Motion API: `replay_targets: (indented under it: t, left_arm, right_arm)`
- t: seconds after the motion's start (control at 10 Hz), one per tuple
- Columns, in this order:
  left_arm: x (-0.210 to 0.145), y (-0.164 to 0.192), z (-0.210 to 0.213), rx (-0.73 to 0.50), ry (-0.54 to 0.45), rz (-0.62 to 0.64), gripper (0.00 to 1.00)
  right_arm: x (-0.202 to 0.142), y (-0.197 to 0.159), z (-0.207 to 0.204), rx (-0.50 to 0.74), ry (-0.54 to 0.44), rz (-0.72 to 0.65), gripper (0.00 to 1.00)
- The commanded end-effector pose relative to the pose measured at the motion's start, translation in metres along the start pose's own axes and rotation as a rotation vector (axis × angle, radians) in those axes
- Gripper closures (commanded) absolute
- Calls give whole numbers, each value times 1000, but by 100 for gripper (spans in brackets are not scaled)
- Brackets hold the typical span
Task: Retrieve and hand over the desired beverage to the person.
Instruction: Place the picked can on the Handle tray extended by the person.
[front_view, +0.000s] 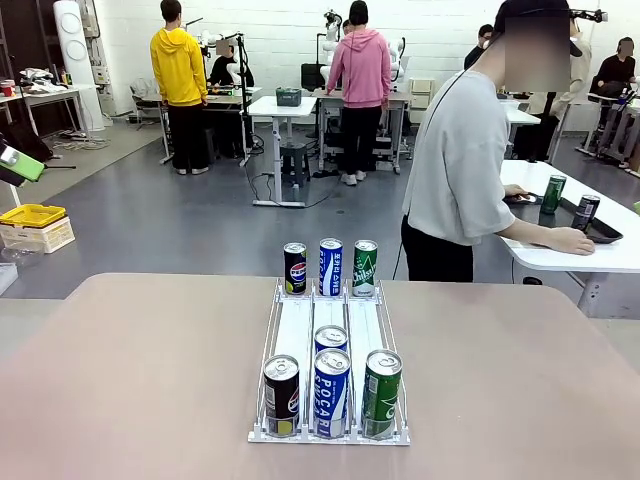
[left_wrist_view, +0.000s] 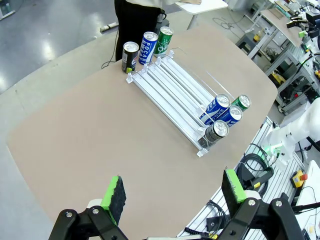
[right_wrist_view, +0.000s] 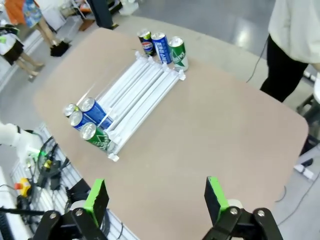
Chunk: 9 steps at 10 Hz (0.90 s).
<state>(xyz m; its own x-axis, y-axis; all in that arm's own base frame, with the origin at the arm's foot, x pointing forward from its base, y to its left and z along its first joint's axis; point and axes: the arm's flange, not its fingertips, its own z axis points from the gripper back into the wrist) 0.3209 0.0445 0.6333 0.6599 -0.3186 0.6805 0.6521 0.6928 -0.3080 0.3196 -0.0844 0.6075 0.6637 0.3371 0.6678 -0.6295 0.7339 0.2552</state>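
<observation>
A clear three-lane can rack (front_view: 296, 330) sits mid-table. At its far end stand a dark cola can (front_view: 295, 268), a blue can (front_view: 330, 266) and a green can (front_view: 365, 267). At the near end are a dark can (front_view: 281, 395), two blue cans (front_view: 331, 392) one behind the other, and a green can (front_view: 381, 392). The person (front_view: 460, 170) in a light grey sweatshirt stands beyond the table's far right, turned toward a side table. My left gripper (left_wrist_view: 175, 192) hangs open high over the table's left part. Over the right part, my right gripper (right_wrist_view: 156, 197) is open too. Neither holds anything.
A white side table (front_view: 590, 250) at the right carries a dark tray (front_view: 600, 230) with two cans, under the person's hands. A yellow bin (front_view: 32, 215) rests on a crate at the left floor. Other people work at desks far behind.
</observation>
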Motion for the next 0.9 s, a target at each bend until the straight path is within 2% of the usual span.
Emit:
replay_targets:
  t: [0.0, 0.1, 0.2, 0.8]
  left_arm:
    - [1, -1, 1, -6, 8, 2, 0]
    - [1, -1, 1, -6, 8, 2, 0]
    - [1, -1, 1, -6, 8, 2, 0]
    - [1, -1, 1, -6, 8, 2, 0]
  right_arm:
    - [-12, -1, -12, -25, 3, 20, 0]
    - [-13, 0, -11, -21, 23, 39, 0]
    - [-4, 0, -5, -6, 0, -2, 0]
    - [-4, 0, -5, -6, 0, -2, 0]
